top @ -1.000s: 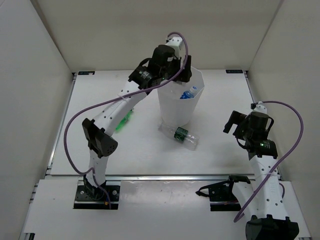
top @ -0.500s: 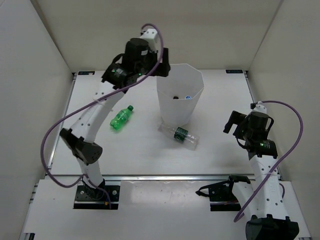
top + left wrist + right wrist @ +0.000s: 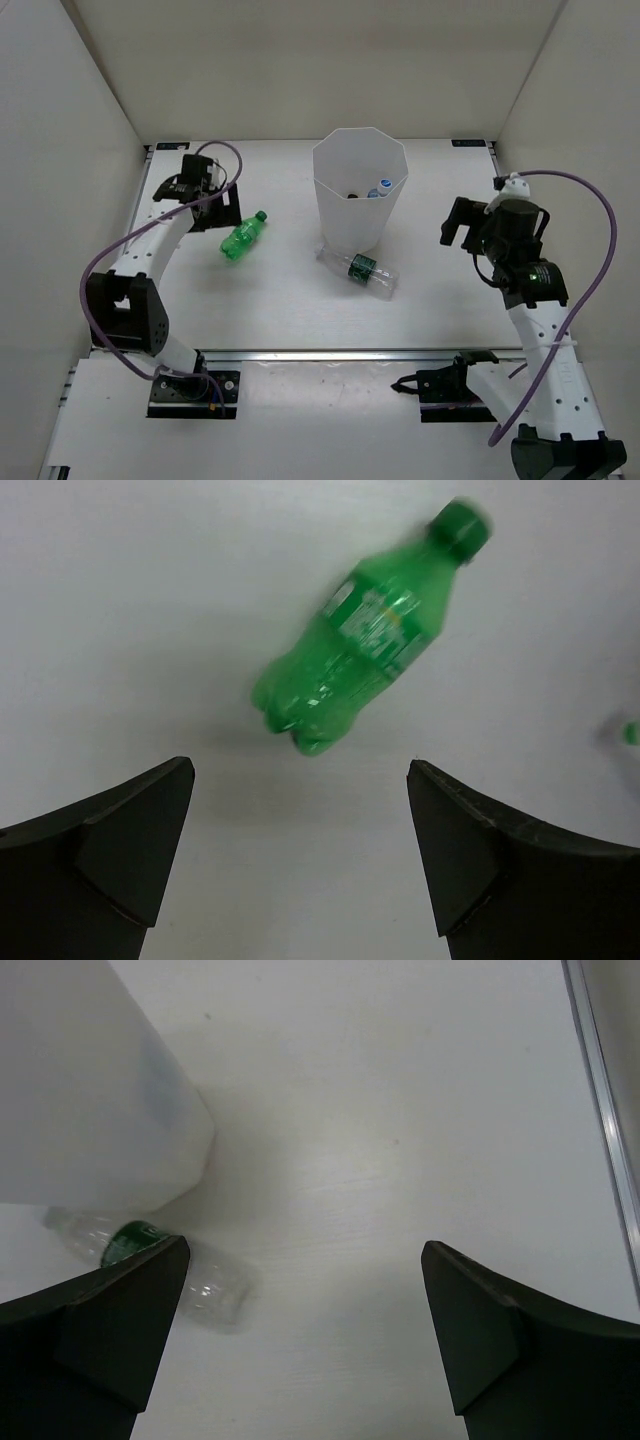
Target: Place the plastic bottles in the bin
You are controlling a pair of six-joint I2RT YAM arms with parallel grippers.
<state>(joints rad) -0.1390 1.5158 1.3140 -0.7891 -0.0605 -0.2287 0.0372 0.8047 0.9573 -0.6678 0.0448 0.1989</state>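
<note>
The left claw (image 3: 300, 775) hung released, its two dark fingers (image 3: 120, 840) spread wide with nothing between them. Just past the fingertips lay the all-green bottle (image 3: 360, 660), on its side on the white desk (image 3: 280, 310), untouched. From above, that claw (image 3: 205, 195) stood at the far left of the desk. The green bottle (image 3: 243, 236) lay just beside it, cap pointing toward the far side, well left of the bin (image 3: 350, 225).

The right claw (image 3: 305, 1245) was likewise released and empty, held above the desk on the right (image 3: 458, 232). Beyond its left finger (image 3: 100, 1320) showed the clear bottle with a green label (image 3: 215, 1290), lying on its side and partly hidden by that finger. It lay at the foot of the bin (image 3: 90, 1090); I could not tell whether the two touched.

The translucent white bin stood upright near the middle of the desk, toward the far edge. Down inside it I made out a blue-labelled bottle (image 3: 381, 188) and something dark-capped (image 3: 352, 195) beside it, too small to name
</note>
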